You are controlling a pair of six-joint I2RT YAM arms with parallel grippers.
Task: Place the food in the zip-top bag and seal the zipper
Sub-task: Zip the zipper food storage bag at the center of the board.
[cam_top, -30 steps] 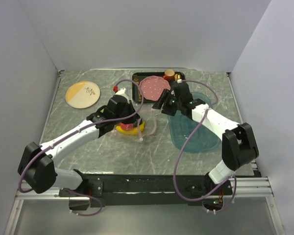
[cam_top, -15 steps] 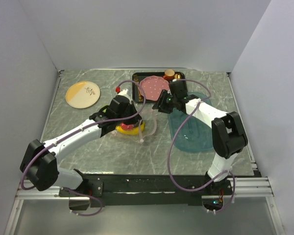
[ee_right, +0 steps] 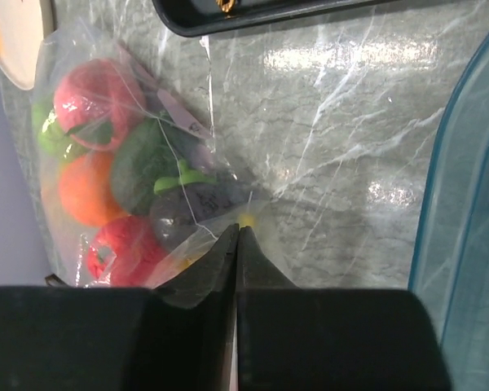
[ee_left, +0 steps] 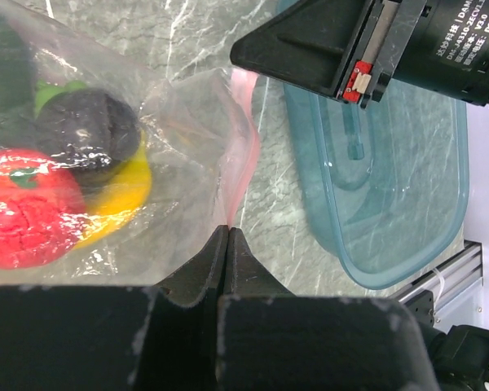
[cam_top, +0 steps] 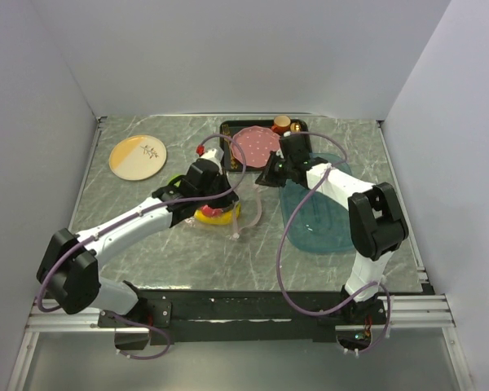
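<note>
Your right arm has moved down at the edge of the zip-top bag, beside the blue oval tray. The right gripper was spread a second ago, and now its jaws are pressed together on the bag's clear edge. Your left gripper stays clamped on the zipper, pinching the pale pink strip; whether that strip is sealed between the two grips, you cannot tell. The bag lies on the desk between the arms, just left of the blue tray.

Inside it the food is bunched together. The left wrist view shows a red strawberry, a dark piece and a yellow banana. The right wrist view shows an orange, a pink peach and a green piece.

At the back a black tray carries the pink dotted plate — a cream-and-orange plate sits far left.
</note>
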